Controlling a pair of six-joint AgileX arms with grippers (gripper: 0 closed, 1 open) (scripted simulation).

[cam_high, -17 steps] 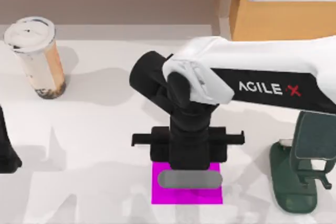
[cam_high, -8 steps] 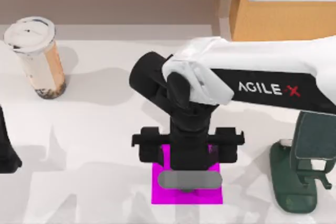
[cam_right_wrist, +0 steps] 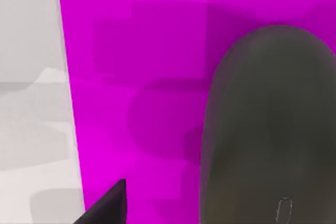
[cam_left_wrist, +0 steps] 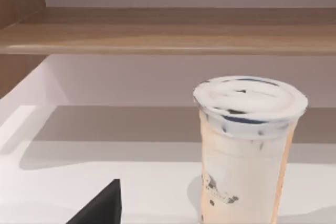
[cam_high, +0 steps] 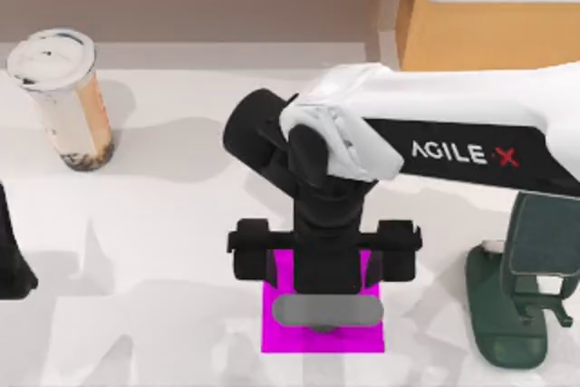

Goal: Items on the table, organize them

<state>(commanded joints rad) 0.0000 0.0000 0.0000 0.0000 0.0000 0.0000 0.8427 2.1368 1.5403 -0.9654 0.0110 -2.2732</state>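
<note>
Mouse point(cam_high: 324, 311): placed on magenta mat point(cam_high: 276, 337), my right gripper point(cam_high: 323, 271) above, fingers apart; cup point(cam_high: 62, 97) far left, unsorted

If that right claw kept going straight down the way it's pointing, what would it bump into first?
Most likely the mouse, lying on the magenta mat right below the right gripper; how far above it sits is unclear.

The table point(cam_high: 172, 224) looks smooth, matt white. The mouse point(cam_right_wrist: 268, 124) at 6 o'clock has a matt dark grey plastic shell, lying on a flat, shadowed magenta mat point(cam_high: 272, 333). The cup point(cam_left_wrist: 244, 150) at 10 o'clock looks like translucent plastic under a glossy white lid. At 12 o'clock, the shelf point(cam_left_wrist: 168, 30) shows a satin wood grain.
</note>
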